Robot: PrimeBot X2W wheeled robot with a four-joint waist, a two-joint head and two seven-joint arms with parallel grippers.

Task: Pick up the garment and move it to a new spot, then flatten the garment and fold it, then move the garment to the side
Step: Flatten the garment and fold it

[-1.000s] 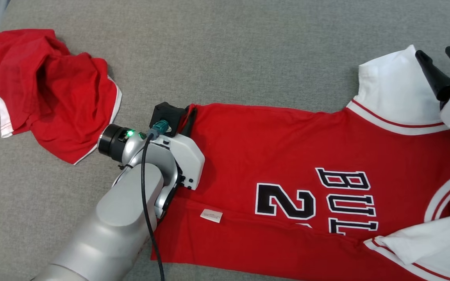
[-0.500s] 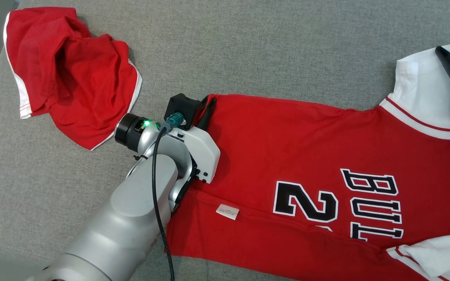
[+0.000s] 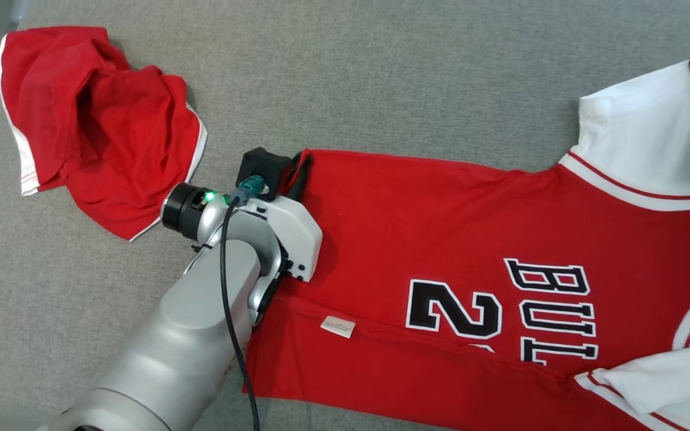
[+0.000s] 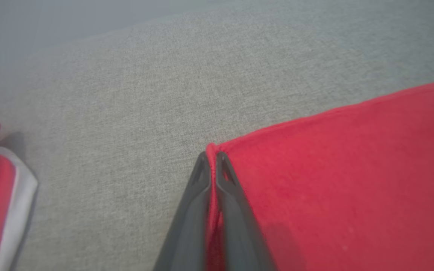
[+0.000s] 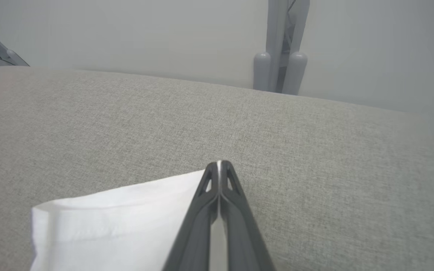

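Both tools pinch the far edge of a red jersey [image 3: 453,239] spread across the grey table [image 3: 381,72].

The left tool [image 4: 211,158] is pressed together on the jersey's far hem corner, with red cloth caught between its dark fingers. The right tool [image 5: 220,165] is closed on the far corner of the white sleeve [image 5: 126,218], a sliver of white showing between its fingers. The jersey lies mostly flat, hem toward the robot's left, its black number and letters facing up. Its near edge is folded over, with a small white label [image 3: 338,327] on the fold. A second red garment [image 3: 99,126] with white trim lies crumpled further left, apart from the jersey.
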